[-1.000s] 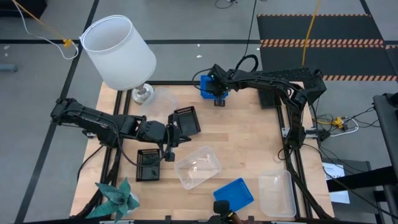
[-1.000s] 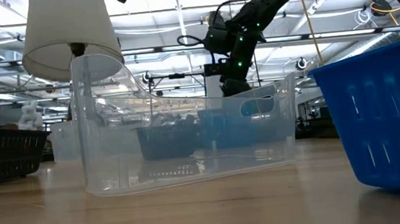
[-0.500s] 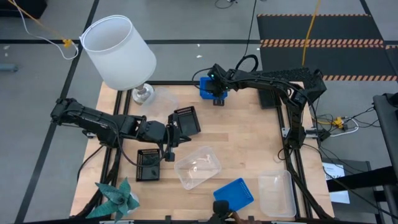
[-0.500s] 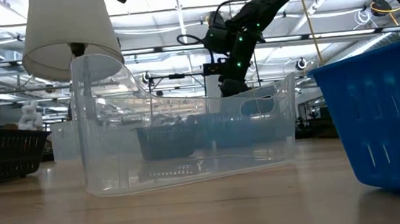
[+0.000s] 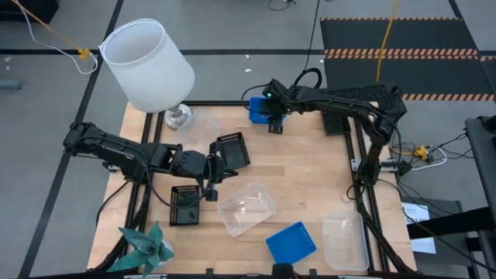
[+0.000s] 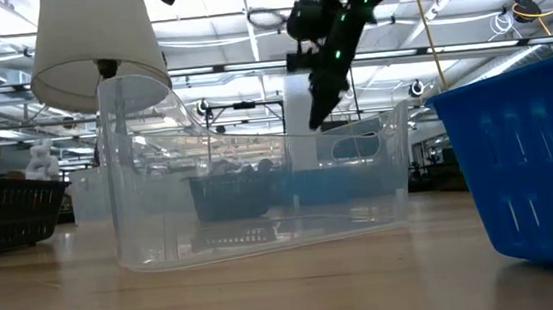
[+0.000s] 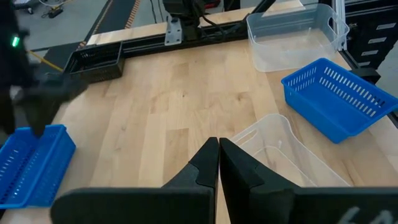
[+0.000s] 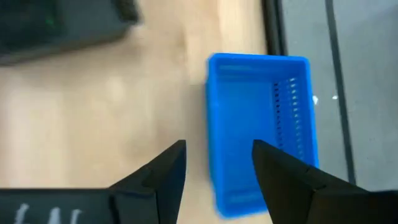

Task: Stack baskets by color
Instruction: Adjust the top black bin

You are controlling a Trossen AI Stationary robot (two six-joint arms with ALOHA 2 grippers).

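Nearest the table's front edge, we are seeing a bright blue slotted plastic basket (image 5: 291,242) lying tilted beside a clear, glossy rectangular plastic basket (image 5: 345,241), with another clear see-through basket (image 5: 247,207) resting askew just behind them. Farther in, a black slotted plastic basket (image 5: 185,204) is lying flat, and the left gripper (image 5: 212,172), its matte dark fingers pressed together on nothing, is sitting between it and a second black slotted basket (image 5: 232,149). At the far edge, the right gripper (image 5: 273,124) is hanging with its fingers partly open over a small blue ribbed basket (image 8: 261,127), not touching it. A smooth white lampshade (image 5: 147,64) is standing at the far left corner.
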